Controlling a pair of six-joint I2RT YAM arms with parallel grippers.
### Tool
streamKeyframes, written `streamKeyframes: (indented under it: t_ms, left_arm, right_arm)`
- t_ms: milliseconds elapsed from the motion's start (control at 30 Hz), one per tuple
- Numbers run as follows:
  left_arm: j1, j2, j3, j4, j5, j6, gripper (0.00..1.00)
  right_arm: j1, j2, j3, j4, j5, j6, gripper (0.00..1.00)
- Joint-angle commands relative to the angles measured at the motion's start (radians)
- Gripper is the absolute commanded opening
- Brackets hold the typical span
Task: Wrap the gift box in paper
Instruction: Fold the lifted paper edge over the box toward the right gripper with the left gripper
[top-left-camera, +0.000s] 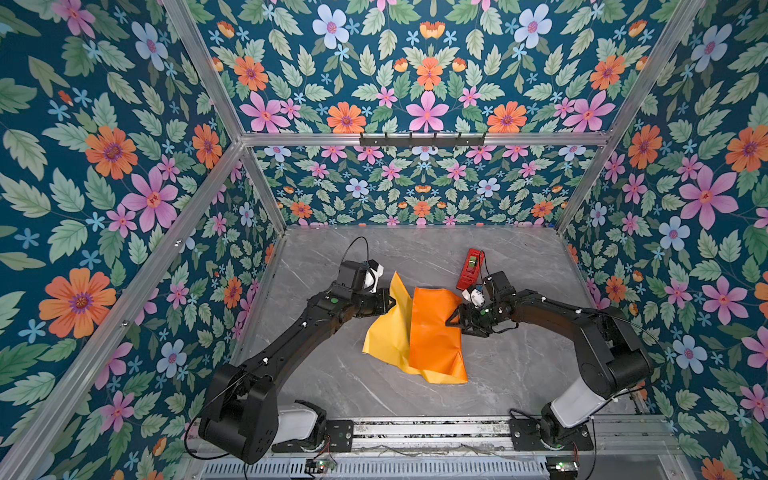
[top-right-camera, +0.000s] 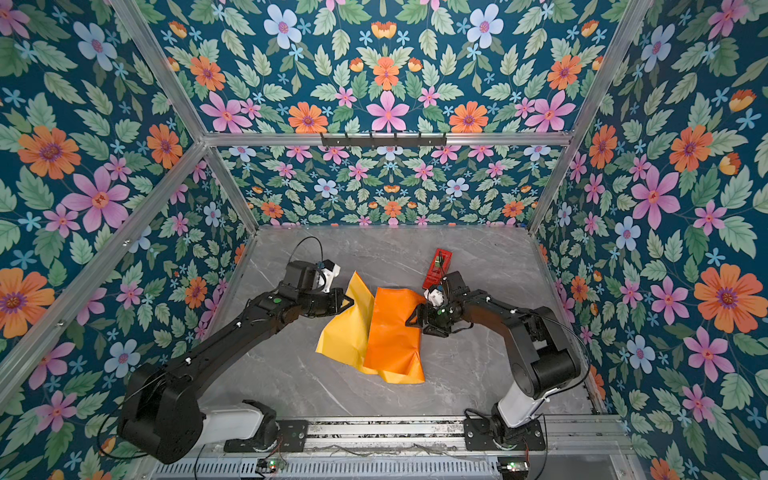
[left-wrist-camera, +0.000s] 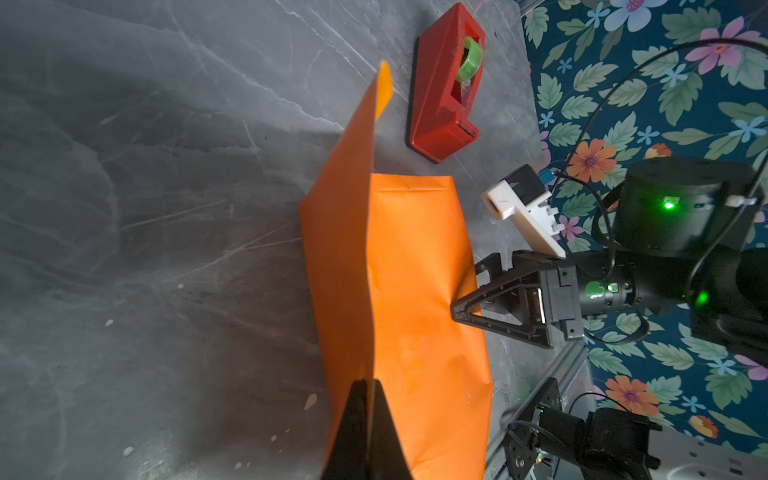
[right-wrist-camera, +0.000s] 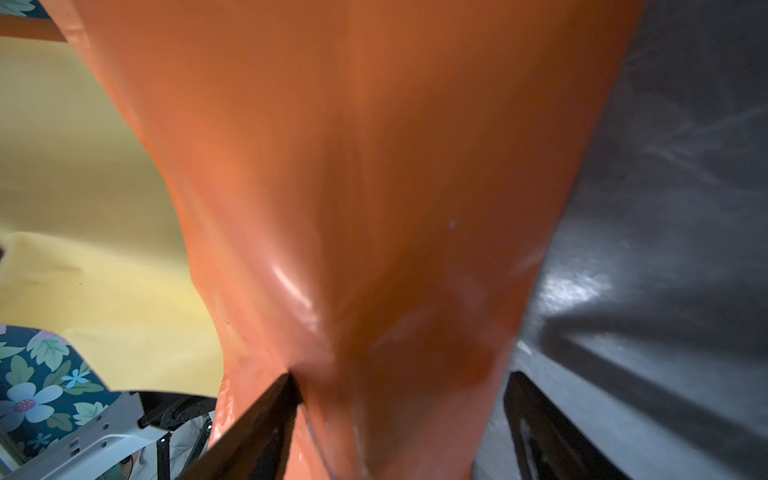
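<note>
Glossy creased paper (top-left-camera: 434, 332), veined grey tabletop (top-left-camera: 332, 257)

A red tape dispenser (top-left-camera: 471, 269) lay on the grey marble-patterned tabletop (top-left-camera: 332, 257), towards the far right. In the left wrist view a green tape roll (left-wrist-camera: 470, 64) sat in its slot. Floral wallpaper (top-left-camera: 428, 83) covered the surrounding walls, framed by aluminium struts (top-left-camera: 208, 199), and a black hook rail (top-left-camera: 423, 140) hung on the back crossbar.
</note>
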Motion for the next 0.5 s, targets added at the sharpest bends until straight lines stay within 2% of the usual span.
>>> streamKeyframes:
  t_ms: [0,200,467]
  left_arm:
    - [-0.033,0.007,0.032,-0.054,-0.119,-0.016,0.00]
    - [-0.125,0.028,0.071,-0.054,-0.173,-0.095,0.00]
    - [-0.252,0.109,0.160,-0.112,-0.309,-0.091,0.00]
  right_arm:
    - [-0.003,0.014,-0.011,-0.176,0.269,-0.017,0.78]
    - [-0.003,0.014,-0.014,-0.176,0.270,-0.014,0.78]
    - [-0.003,0.014,-0.007,-0.181,0.270,-0.016,0.78]
